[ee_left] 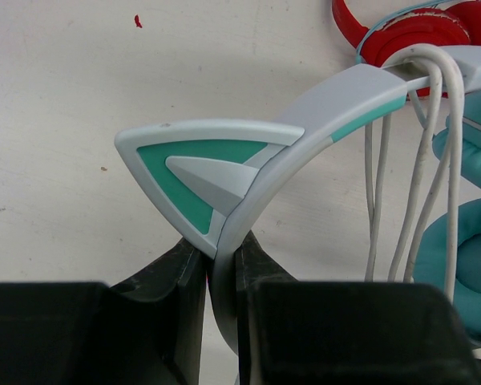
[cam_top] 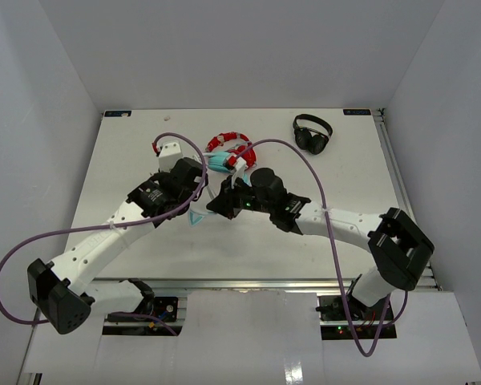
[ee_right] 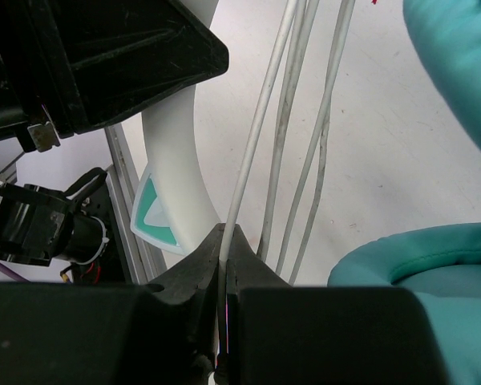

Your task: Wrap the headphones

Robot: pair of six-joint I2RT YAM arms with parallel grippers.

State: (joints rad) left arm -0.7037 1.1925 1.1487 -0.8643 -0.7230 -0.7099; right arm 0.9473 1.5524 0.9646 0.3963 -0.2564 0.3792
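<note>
The teal headphones (cam_top: 218,163) are held up off the table, between my two grippers. In the left wrist view their pale headband (ee_left: 329,104) arches right, with a teal cat-ear point (ee_left: 192,172) beside it and teal ear cups (ee_left: 474,265) at right. My left gripper (ee_left: 222,257) is shut on the headband just below the cat-ear. Several strands of the thin white cable (ee_left: 421,160) hang over the headband. My right gripper (ee_right: 226,241) is shut on one strand of the cable (ee_right: 260,128), next to the headband (ee_right: 172,168) and the teal ear cups (ee_right: 417,257).
Red headphones (cam_top: 228,143) lie just behind the teal ones and show in the left wrist view (ee_left: 417,28). Black headphones (cam_top: 313,133) sit at the back right. The table (cam_top: 128,152) has white walls on three sides.
</note>
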